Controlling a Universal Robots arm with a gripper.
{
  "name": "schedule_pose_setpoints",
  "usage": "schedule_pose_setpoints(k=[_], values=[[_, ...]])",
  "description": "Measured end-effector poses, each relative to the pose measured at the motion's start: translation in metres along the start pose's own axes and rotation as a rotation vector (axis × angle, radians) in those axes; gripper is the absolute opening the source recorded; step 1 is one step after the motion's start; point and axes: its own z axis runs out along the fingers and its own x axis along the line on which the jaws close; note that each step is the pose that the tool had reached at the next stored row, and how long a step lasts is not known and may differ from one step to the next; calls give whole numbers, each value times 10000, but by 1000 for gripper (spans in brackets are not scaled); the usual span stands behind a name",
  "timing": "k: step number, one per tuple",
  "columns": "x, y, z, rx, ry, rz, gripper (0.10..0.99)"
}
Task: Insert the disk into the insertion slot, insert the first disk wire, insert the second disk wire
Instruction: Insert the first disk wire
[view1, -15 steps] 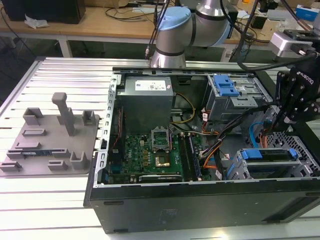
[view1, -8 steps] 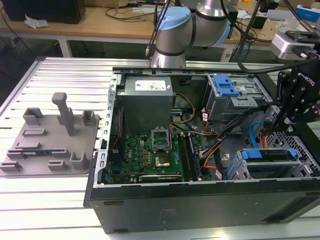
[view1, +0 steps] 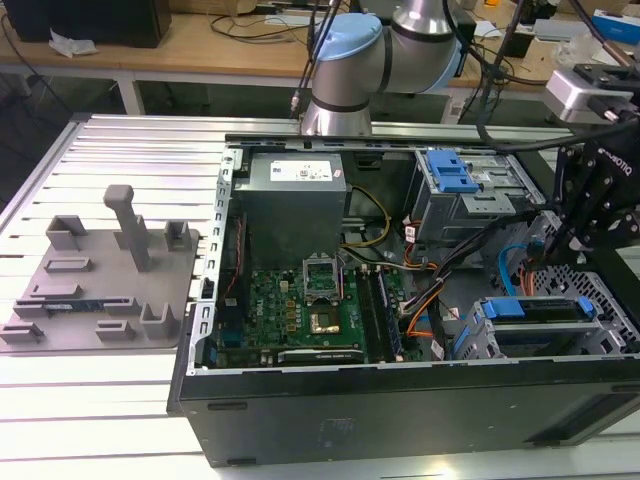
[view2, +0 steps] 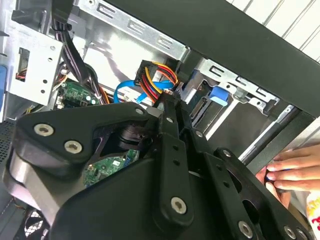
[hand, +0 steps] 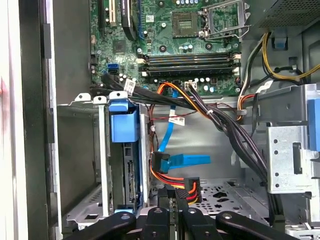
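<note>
Blue plastic frames the disk (hand: 131, 175), which is already seated on edge inside the insertion slot (hand: 82, 165), the grey perforated cage against the case wall. In the exterior view that cage sits in the near corner of the open case, toward the exterior view's right. The disk's long axis runs along the near wall. The case itself rests on a pale slatted desk (view1: 100, 400).

The gripper (hand: 175, 205) hangs just beside the cage, over the perforated case floor. Its jaws are pressed almost together and, by my reading, pinch the multi-coloured wire (hand: 172, 176) just behind its black plug (hand: 192, 187). The second wrist view shows the same red, orange and yellow strands fanning out past the fingertips (view2: 169, 107).

The blue flat wire (hand: 187, 160) droops loose between the gripper and the motherboard (hand: 165, 45), and its own dark plug looks unconnected.

The relation that matters is sideways. The disk lies to one side of the jaws, not ahead of them. The held plug is near the disk's exposed edge but clearly apart from it, with the cage's upright wall between. A dark toothed strip on that edge may be the socket; I cannot tell for sure.

A person's hand (view2: 292, 172) rests at the case's outer rim.
</note>
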Motion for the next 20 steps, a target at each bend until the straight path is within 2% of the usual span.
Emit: schedule_pose_setpoints(k=[2, 4, 8, 13, 20], values=[[99, -3, 4, -2, -89, -3, 165], [149, -5, 6, -3, -129, -3, 165], [253, -8, 11, -7, -269, -7, 165], [304, -9, 14, -7, -286, -8, 165], [307, -8, 20, -7, -285, -7, 165]])
